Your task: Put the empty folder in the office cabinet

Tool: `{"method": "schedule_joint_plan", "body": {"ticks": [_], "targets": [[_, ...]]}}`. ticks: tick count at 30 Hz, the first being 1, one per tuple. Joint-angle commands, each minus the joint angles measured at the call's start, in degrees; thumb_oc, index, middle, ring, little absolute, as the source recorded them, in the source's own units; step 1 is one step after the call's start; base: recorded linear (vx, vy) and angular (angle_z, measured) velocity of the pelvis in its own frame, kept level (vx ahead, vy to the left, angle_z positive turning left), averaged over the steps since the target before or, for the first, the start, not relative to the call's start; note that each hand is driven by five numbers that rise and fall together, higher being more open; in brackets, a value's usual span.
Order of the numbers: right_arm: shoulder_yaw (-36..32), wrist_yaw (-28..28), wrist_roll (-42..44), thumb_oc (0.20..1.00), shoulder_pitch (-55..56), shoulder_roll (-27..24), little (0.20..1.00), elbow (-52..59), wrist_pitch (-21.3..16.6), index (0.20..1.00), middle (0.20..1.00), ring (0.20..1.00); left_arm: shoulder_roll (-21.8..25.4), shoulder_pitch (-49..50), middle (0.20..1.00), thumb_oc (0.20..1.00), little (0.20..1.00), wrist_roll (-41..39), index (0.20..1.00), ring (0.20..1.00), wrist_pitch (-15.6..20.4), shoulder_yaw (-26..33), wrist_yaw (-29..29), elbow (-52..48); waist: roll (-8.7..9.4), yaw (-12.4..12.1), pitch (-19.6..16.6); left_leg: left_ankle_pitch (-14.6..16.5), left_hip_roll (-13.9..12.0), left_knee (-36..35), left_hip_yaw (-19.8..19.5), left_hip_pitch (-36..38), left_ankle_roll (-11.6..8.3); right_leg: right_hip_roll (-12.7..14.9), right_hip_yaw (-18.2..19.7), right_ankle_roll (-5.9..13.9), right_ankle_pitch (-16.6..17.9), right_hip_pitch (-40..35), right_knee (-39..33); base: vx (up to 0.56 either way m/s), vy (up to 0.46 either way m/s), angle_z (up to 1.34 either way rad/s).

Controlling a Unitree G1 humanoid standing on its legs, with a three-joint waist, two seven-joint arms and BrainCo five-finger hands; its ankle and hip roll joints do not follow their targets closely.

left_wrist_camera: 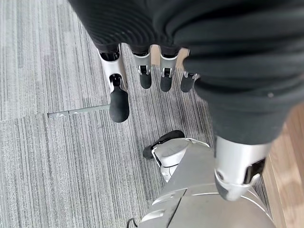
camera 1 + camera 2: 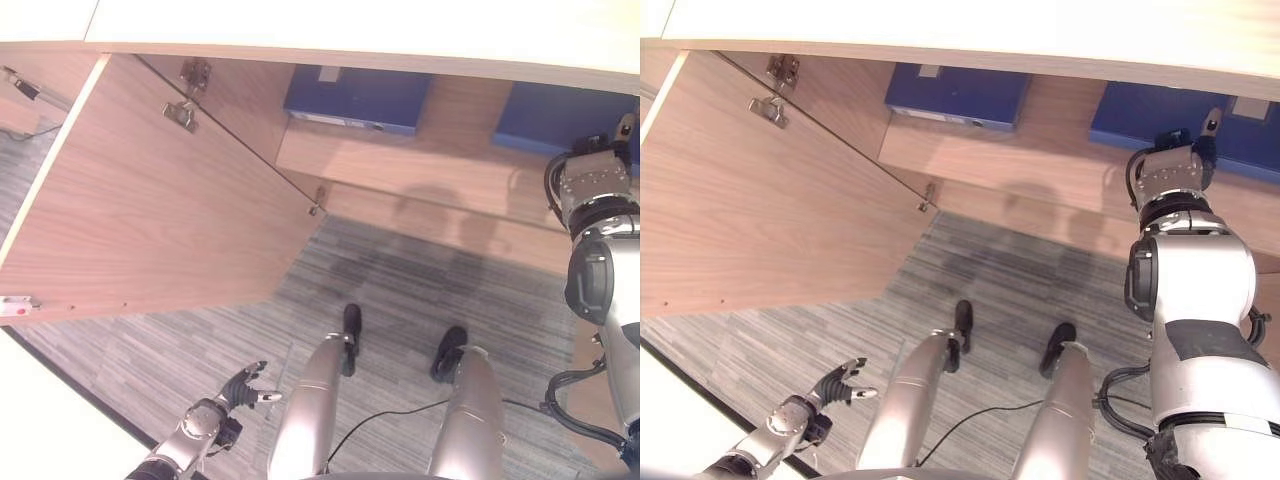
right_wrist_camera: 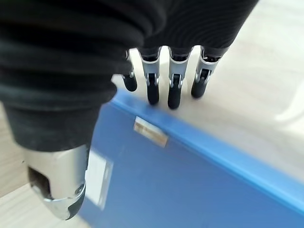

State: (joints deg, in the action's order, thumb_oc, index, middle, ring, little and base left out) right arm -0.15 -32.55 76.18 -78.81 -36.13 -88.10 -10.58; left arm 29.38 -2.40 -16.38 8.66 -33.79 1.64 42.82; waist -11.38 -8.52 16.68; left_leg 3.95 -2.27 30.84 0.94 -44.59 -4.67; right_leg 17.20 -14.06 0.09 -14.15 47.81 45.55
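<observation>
Looking down in the left eye view, the open cabinet door [image 2: 160, 190] is filling the upper left, one blue folder [image 2: 358, 98] is lying on the wooden shelf [image 2: 420, 160] at upper centre, and the left hand [image 2: 246, 388] is hanging at the lower left over grey carpet [image 2: 400, 280].

In the right eye view, the right hand [image 2: 1175, 165] is reaching at the upper right over a second blue folder [image 2: 1130, 115].

In the left wrist view, its fingers [image 1: 145, 76] are hanging straight, holding nothing.

In the right wrist view, straight fingers [image 3: 174, 88] are lying along the folder's far edge; contact is unclear.
</observation>
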Motion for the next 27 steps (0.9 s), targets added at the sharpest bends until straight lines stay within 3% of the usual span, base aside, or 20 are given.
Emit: {"method": "schedule_joint_plan", "body": {"ticks": [1,22,27], "targets": [[-0.91,0.55,-1.73,1.000,-0.48,-1.03,1.000,0.89,-0.14,1.000,1.000,1.000,1.52,-1.88,1.000,1.000,1.000,0.78,1.000,1.000,-0.05,0.83,-0.86,2.69,-0.10,-1.51,2.74,5.59,-0.18,-1.58,-1.20,3.22,-0.60,-3.36,2.46,5.27,-7.10,-6.90,-2.37,0.00,0.000,0.00],[3.47,4.93,-7.84,1.000,1.20,-3.63,1.000,0.56,3.33,1.000,1.000,1.000,0.71,-1.10,1.000,1.000,1.000,-1.93,1.000,1.000,-0.09,2.33,-0.10,1.80,-0.25,-2.36,3.19,4.43,0.21,-4.28,-1.74,5.17,-0.79,-3.32,1.80,5.28,-6.70,-8.73,-3.98,0.00,-0.002,0.01],[7.57,7.27,-11.04,1.000,-1.69,-6.48,1.000,2.69,4.32,1.000,1.000,1.000,1.29,-0.59,1.000,1.000,1.000,-2.15,1.000,1.000,0.25,3.09,0.19,1.81,0.28,-2.51,3.12,4.19,0.18,-4.40,-1.96,5.12,-0.91,-3.16,1.64,5.29,-6.53,-8.67,-3.91,0.00,0.000,0.00]]}}
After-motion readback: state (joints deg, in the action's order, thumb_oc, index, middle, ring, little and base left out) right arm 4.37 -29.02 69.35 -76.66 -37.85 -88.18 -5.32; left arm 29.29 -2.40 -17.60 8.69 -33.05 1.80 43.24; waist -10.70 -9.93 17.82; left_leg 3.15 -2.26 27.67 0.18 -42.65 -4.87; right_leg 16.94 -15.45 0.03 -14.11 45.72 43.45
